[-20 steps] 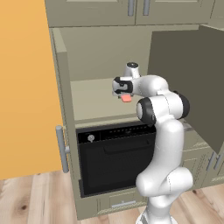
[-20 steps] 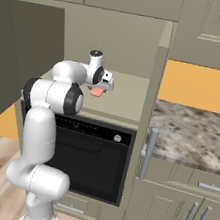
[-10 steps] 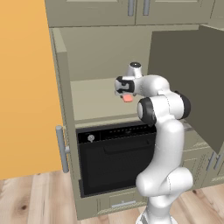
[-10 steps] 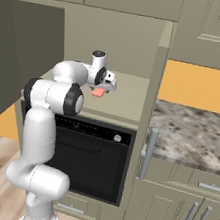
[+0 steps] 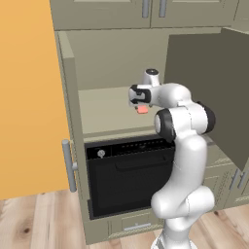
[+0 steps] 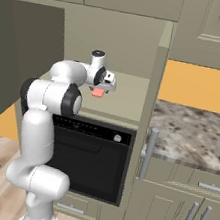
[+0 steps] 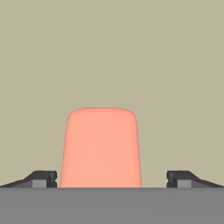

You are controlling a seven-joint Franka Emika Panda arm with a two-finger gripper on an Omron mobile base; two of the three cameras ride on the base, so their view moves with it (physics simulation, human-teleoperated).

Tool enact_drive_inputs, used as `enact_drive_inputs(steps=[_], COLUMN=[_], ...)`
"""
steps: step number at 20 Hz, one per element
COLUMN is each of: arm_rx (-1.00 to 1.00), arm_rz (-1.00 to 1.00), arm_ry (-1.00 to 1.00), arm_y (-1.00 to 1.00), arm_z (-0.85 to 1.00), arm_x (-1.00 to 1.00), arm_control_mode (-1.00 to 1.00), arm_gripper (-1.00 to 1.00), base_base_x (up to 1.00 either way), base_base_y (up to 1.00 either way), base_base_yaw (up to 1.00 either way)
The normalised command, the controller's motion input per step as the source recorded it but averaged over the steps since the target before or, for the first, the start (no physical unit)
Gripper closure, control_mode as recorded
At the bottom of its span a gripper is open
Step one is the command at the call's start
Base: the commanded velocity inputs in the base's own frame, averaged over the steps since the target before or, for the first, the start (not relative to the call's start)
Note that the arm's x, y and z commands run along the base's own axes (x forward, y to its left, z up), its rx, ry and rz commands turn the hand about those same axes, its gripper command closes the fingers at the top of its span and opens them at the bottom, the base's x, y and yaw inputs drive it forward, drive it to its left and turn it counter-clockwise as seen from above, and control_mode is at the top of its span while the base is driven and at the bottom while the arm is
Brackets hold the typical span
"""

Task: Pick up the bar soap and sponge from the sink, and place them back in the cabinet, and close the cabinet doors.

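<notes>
I read no writing anywhere; the marks on the black oven front [image 5: 129, 177] below the gripper are too small to make out.

Going left to right in the left base view: far to the gripper's left stands the open tall olive-grey cabinet door with its vertical steel bar handle [image 5: 69, 165], seen nearly edge-on against the orange wall. Next comes the beige shelf [image 5: 104, 109] of the tall olive-grey cabinet [image 5: 68, 97], reaching under and past the gripper. My white arm rises from the lower right, bends at its dark elbow joint, and stretches level into the cabinet opening, the wrist turned so the two-finger gripper [image 5: 140, 103] faces down at the shelf. To the gripper's right, the second olive-grey door [image 5: 209, 92] stands open.

The small flat salmon-pink bar soap [image 5: 142, 110] sits directly under the gripper. I cannot tell from the base views whether it touches the shelf.

In the hand view the soap [image 7: 101, 148] lies between the two dark fingertips [image 7: 43, 178], its long axis running away from the camera, rounded end farthest. The jaws stand wide apart, with a clear gap of shelf on each side of the bar, gripping nothing.
</notes>
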Motion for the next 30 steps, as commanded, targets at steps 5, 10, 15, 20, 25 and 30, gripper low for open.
enact_drive_inputs(steps=[5,10,15,20,25,30], arm_rx=[0.00,0.00,0.00,0.00,0.00,0.00], arm_rz=[0.00,0.00,0.00,0.00,0.00,0.00], arm_ry=[-0.03,-0.05,-0.06,-0.11,-0.05,-0.01], arm_y=[0.00,0.00,0.00,0.00,0.00,0.00], arm_z=[0.00,0.00,0.00,0.12,0.32,0.32], arm_x=[-0.37,-0.46,-0.61,-0.77,-0.73,-0.71], arm_control_mode=[-1.00,-1.00,-1.00,-1.00,-1.00,-1.00], arm_gripper=[-1.00,-1.00,-1.00,-1.00,-1.00,-1.00], base_base_x=[0.00,0.00,0.00,0.00,0.00,0.00], base_base_y=[0.00,0.00,0.00,0.00,0.00,0.00], base_base_yaw=[0.00,0.00,0.00,0.00,0.00,0.00])
